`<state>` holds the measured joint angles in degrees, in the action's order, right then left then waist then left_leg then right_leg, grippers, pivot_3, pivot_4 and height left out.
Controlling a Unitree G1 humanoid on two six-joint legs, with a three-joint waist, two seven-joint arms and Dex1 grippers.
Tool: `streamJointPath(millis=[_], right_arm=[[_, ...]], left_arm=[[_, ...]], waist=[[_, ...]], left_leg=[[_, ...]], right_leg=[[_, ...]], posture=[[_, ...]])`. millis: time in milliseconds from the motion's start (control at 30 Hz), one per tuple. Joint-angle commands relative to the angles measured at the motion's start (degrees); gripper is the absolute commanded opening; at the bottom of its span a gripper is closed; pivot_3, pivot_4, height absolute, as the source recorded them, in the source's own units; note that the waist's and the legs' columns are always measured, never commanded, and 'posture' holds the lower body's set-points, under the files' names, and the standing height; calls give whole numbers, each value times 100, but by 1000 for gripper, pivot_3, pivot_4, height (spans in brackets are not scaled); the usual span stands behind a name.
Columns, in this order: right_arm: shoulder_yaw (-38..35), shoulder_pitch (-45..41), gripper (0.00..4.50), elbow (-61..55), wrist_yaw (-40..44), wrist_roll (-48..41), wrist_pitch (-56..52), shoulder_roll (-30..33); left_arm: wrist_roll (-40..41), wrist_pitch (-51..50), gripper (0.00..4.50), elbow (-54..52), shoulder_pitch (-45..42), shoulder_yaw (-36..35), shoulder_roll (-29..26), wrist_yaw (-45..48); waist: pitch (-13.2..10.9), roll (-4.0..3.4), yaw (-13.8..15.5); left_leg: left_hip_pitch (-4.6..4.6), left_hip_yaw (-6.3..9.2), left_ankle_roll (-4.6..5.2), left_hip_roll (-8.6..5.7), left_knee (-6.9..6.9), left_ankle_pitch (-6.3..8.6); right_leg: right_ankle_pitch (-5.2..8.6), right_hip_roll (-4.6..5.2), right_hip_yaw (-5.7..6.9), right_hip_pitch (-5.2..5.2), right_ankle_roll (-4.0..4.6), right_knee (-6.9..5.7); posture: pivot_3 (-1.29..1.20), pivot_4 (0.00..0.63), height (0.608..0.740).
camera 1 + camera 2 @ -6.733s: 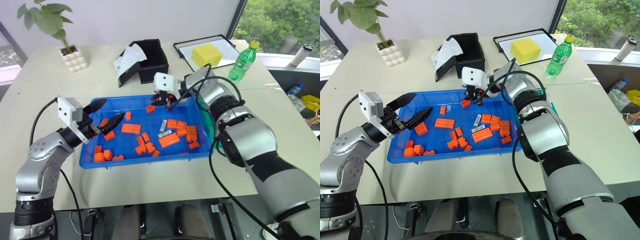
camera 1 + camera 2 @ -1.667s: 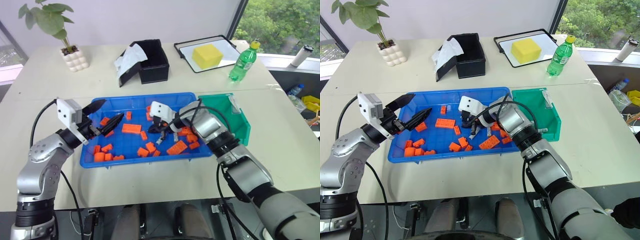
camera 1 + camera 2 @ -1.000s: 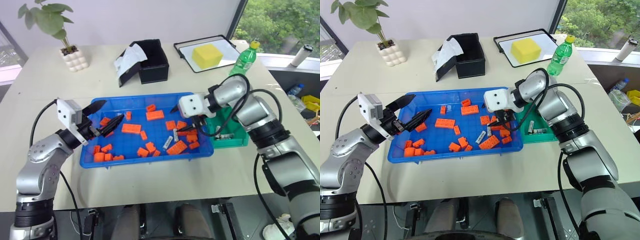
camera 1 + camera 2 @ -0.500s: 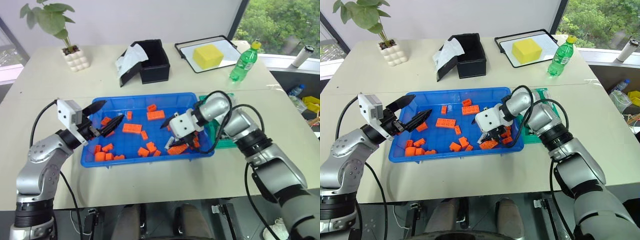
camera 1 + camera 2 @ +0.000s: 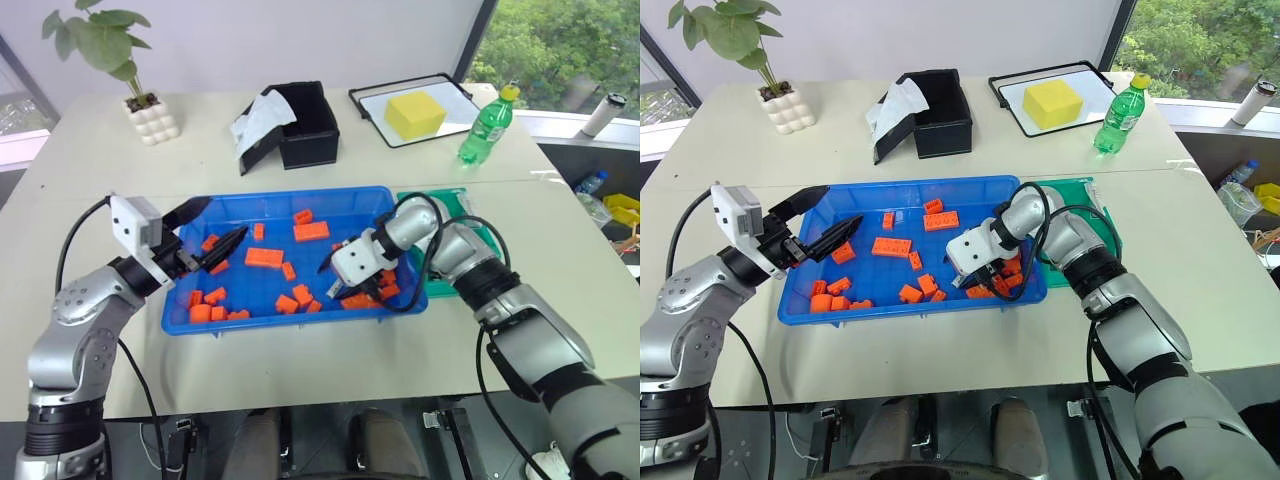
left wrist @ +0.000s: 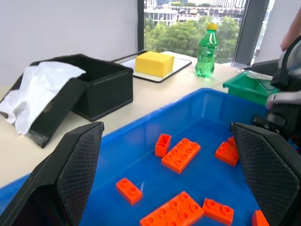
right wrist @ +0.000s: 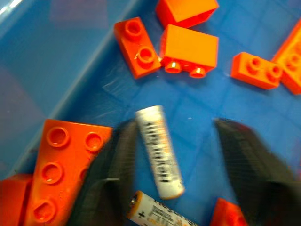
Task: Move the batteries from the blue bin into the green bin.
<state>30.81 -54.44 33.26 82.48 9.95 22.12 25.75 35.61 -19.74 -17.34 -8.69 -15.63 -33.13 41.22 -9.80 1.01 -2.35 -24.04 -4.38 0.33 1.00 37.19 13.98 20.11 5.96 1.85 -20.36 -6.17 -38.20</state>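
Reaching down into the blue bin [image 5: 240, 205], the right pincer [image 7: 171, 157] straddles 1 battery [image 7: 160, 151] with fingers parted, not yet gripping. A second battery [image 7: 153, 212] lies just beside it among orange blocks [image 7: 189, 49]. Next: close, lift, carry to the green bin [image 5: 452, 205]. The left pincer [image 5: 212, 235] hovers open.

Batteries [image 7: 159, 151] among blocks [image 7: 189, 50] in the blue bin [image 5: 240, 323], green bin [image 5: 441, 287] just right.

Two silver batteries [image 7: 159, 151] lie flat in the blue bin [image 5: 400, 303].
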Motion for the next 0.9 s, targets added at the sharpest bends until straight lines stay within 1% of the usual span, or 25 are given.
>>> streamJointPath(millis=[33,67,100,267,333,500,600,700,833,900], right_arm=[[120,-77,598,287,134,140,100,-44],[116,-78,187,290,179,126,72,-50],[113,-76,25,287,215,115,47,-53],[-31,-131,25,227,63,84,-107,-100],[-315,-291,25,155,-188,-68,-442,-171],[-1319,-778,25,-33,-1220,-513,-1441,-250],[-2024,-775,25,-650,-1549,-991,-2459,-1],[-2592,-556,25,-1374,-1841,-1334,-3467,331],[-3545,-219,25,-2115,-2650,-1958,-5056,537],[-4004,75,25,-2457,-3012,-2212,-5638,656]], left_arm=[[118,11,4500,-308,-24,-222,-84,-46],[140,-5,4500,-337,-21,-239,-94,-52],[159,-21,4500,-359,-19,-255,-101,-51],[267,-117,4500,-387,-5,-260,-195,65],[277,-118,4500,-352,-2,-240,-219,144],[172,8,4500,-110,-86,-139,-173,251],[191,39,4500,13,-137,-132,-73,264],[154,83,4500,171,-175,-105,-25,357],[43,226,4500,455,-342,-59,35,434],[-10,303,4500,567,-482,0,63,467]], waist=[[0,0,-1],[0,0,-5],[0,0,-5],[0,0,-1],[0,0,-6],[-3,-4,-5],[-2,-4,31],[-2,-3,69],[-2,-4,128],[-2,-3,149]], left_leg=[[0,0,0,0,0,0],[0,0,0,0,0,0],[0,0,0,0,0,0],[0,1,0,0,0,0],[0,1,0,0,-1,0],[-11,-1,-1,0,-1,0],[-13,1,-1,-1,-3,0],[-20,2,2,-6,-5,2],[-24,0,3,-6,-3,3],[-24,0,3,-5,-3,2]], right_leg=[[0,0,0,0,0,0],[0,0,0,0,0,0],[0,1,0,0,0,0],[0,3,0,1,0,0],[0,2,0,0,0,0],[0,3,0,-14,0,-2],[0,5,0,-14,0,0],[0,13,1,-15,0,4],[0,15,2,-17,0,6],[0,15,2,-17,0,5]], posture=[[0,150,732],[0,150,732],[0,150,732],[0,150,732],[0,150,732],[0,150,732],[0,150,732],[0,150,732],[0,150,732],[0,150,732]])
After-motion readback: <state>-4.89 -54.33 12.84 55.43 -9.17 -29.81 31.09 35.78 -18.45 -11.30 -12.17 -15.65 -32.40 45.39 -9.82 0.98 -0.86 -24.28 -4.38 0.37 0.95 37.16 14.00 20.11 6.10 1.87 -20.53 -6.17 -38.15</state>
